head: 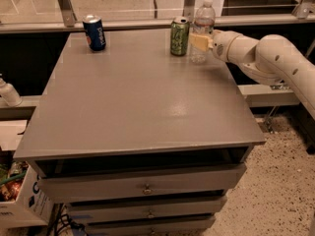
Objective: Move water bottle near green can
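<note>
The water bottle [203,22] is clear plastic with a white cap and stands upright near the table's far right edge. The green can [179,36] stands just to its left, a small gap apart. My gripper [200,42] reaches in from the right on a white arm, and its pale fingers [199,41] sit at the bottle's mid-body, in front of it. The lower half of the bottle is partly hidden by the fingers.
A blue Pepsi can [94,32] stands at the far left of the grey table [142,102]. A small white bottle [9,92] sits on a ledge at the left. Drawers run below the table's front edge. A rail and glass pane run behind the table.
</note>
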{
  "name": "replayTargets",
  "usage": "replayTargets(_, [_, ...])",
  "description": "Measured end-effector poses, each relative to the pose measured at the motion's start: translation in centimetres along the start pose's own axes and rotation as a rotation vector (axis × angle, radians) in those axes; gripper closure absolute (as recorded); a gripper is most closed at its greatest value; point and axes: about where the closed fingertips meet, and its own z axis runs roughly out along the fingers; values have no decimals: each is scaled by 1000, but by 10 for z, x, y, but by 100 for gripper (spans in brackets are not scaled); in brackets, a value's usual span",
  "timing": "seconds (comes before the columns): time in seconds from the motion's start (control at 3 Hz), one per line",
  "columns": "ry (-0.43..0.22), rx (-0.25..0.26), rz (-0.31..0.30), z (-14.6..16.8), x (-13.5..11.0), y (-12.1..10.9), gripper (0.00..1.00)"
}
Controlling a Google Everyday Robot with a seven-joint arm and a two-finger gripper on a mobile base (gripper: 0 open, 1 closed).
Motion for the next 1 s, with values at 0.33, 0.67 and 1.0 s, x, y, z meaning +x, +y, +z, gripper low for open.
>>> replayTargets(0.33, [0, 0, 0, 0, 0, 0, 13])
replayTargets(0.67, [3, -32, 12, 2, 4, 2, 0])
replayTargets(1.0, [6, -55, 18, 2, 3, 3, 0])
